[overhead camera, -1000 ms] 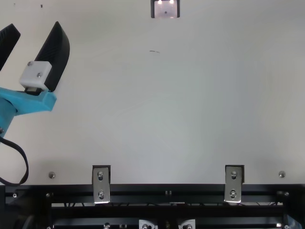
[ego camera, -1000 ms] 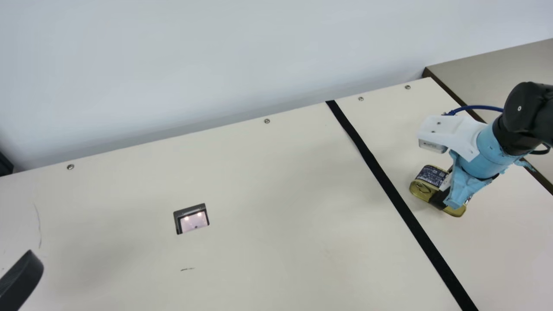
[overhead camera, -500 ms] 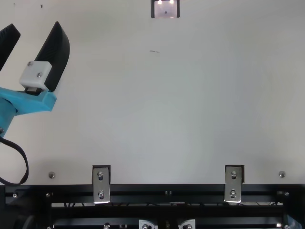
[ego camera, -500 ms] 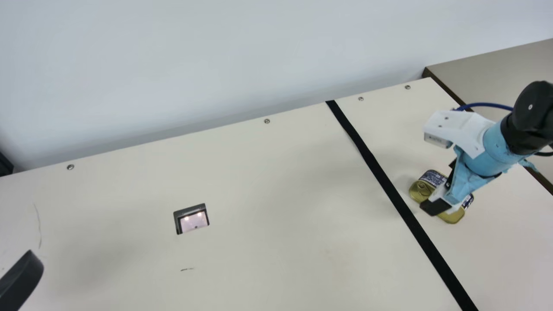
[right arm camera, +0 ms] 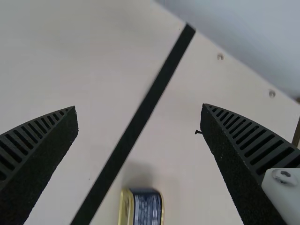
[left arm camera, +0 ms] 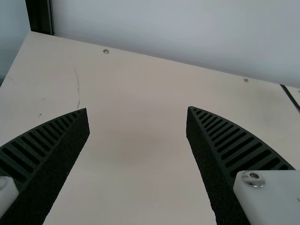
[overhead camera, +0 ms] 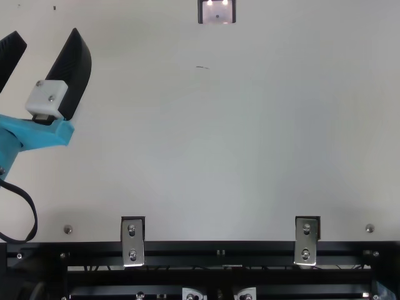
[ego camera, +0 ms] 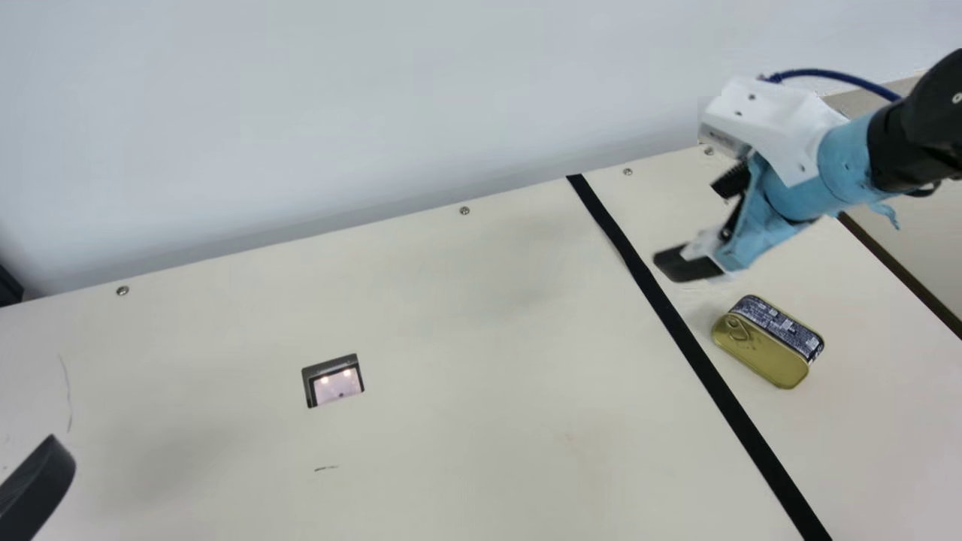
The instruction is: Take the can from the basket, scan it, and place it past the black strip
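Nearest, back of L jaws & off to their R: 1 black rail (overhead camera: 219, 251) w/ 2 metal brackets (overhead camera: 132, 244) & 2 screws (overhead camera: 68, 229) in the table just past it. 2 grippers total, 2 ribbed fingers ea. L gripper (overhead camera: 47, 32): over the table, jaws wide apart, nothing btwn. Approx. R of L jaws, 1 scan window (ego camera: 333, 381) set in the top, dark frame, 2 bright spots in it; 1 short dark mark (ego camera: 325, 469) on robot's side of it.

Well apart from L jaws, on robot's side of R jaws & lower: 1 can (ego camera: 768, 342), on table past the black strip (ego camera: 751, 436), near it, apart from both R fingers. Only container: closed, contents hidden; gold face w/ 1 ring-pull (ego camera: 739, 329), dark printed label. 1 black strip, runs slantwise; R wrist view has it crossing the gap btwn R jaws. R gripper (ego camera: 688, 224): raised above table, jaws well apart, nothing held.

Surface: 1 cream table (ego camera: 451, 323), 1 thin curved scratch (ego camera: 68, 394) ahead of L jaws. Far edge, beyond both sets of jaws: 4 screws (ego camera: 464, 211) in main view. To R of R jaws, a greyish surface (ego camera: 921, 252), brown-edged. Farthest: plain pale wall (ego camera: 376, 113).
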